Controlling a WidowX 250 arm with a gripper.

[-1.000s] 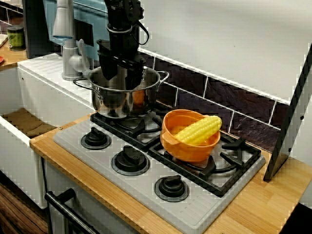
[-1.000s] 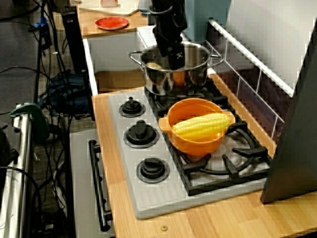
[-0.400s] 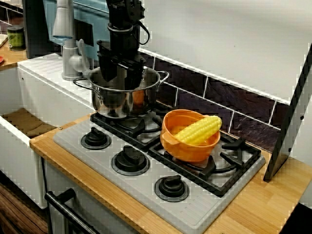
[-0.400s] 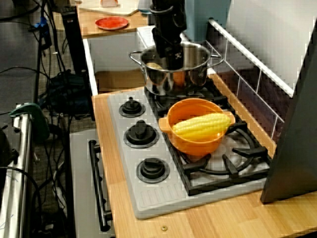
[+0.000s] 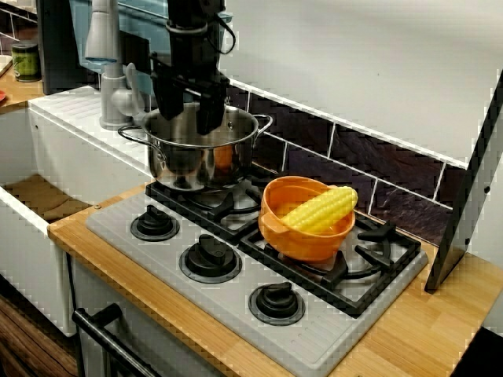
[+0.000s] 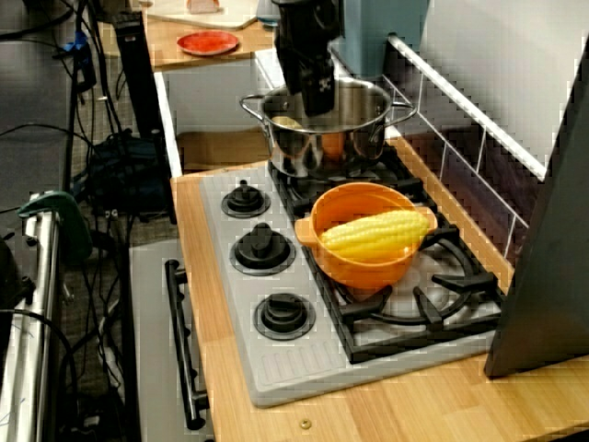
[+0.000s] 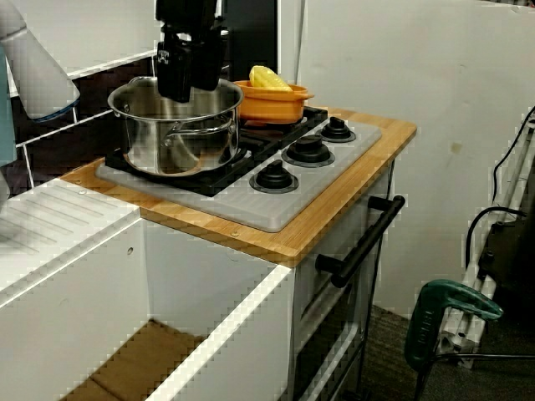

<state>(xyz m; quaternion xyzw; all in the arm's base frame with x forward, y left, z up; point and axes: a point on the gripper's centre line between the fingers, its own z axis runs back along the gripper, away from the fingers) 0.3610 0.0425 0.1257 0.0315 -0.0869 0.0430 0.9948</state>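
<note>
Find the black two-fingered gripper (image 5: 189,119) pointing straight down over the mouth of the shiny stainless-steel pot with two loop handles (image 5: 196,161), spread wide, gripping nothing, with its tips about level with the rim and, in the view from the sink side, touching neither wall. Note a pale lump (image 6: 287,122) low inside that pot, too small to name. Place the pot on the black grate (image 5: 234,207) at the back corner of the grey hob (image 5: 236,300) nearest the white sink (image 5: 71,149). Just beside it, on the neighbouring grate along the same back edge, see the orange plastic bowl (image 5: 302,239) carrying a yellow corn cob (image 5: 321,209) propped across its rim. Along the front edge, count three black knobs (image 5: 210,255). For clean work here, hold to a vertical line, centre between the pot walls, avoid clipping rim or handles, and steer wide of the bowl so as not to jog the cob.
</note>
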